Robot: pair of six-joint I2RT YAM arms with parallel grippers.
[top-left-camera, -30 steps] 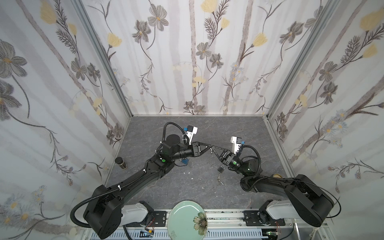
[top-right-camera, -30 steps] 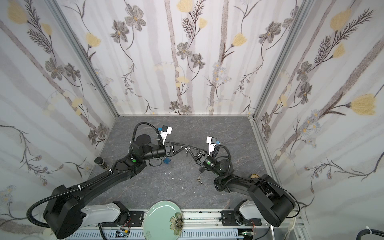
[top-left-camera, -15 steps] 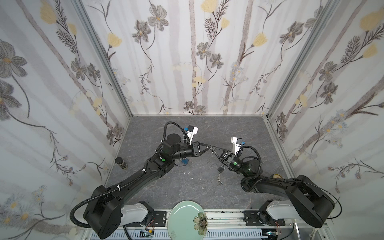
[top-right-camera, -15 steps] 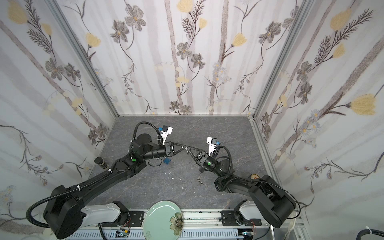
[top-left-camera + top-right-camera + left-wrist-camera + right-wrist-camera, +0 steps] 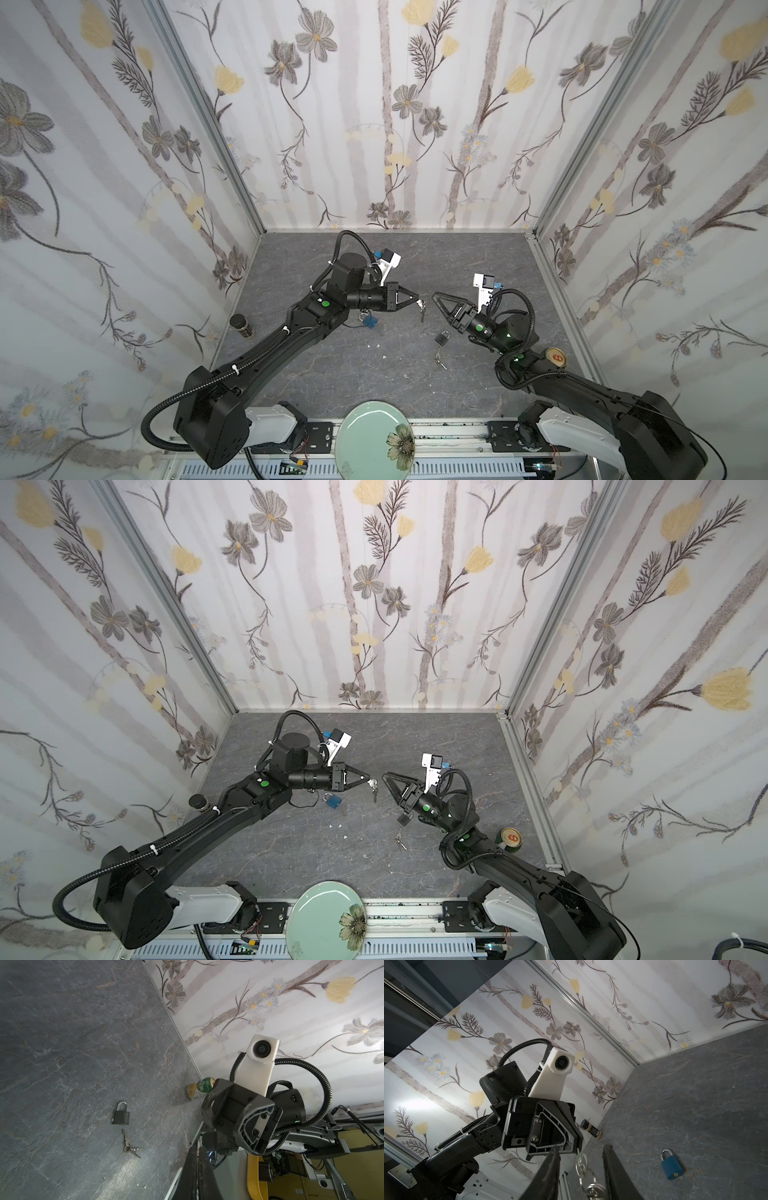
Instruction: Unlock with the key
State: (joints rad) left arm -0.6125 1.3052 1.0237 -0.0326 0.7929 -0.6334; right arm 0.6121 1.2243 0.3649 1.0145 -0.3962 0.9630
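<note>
Key ring hangs pinched in left tool, just beside right tool.

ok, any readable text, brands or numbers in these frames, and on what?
Nothing reads cleanly enough to quote.
green can: white characters on the label, too blurred to read.
small black-capped bottle: label print too small to read.
blue padlock and black padlock: no legible markings.

left arm, right arm: matte black | bases at 6 o'clock: white shells | conduit: black, ribbed | camera mounts: white | joint dots: green, perhaps lights | left gripper, right gripper: black, triangular
</note>
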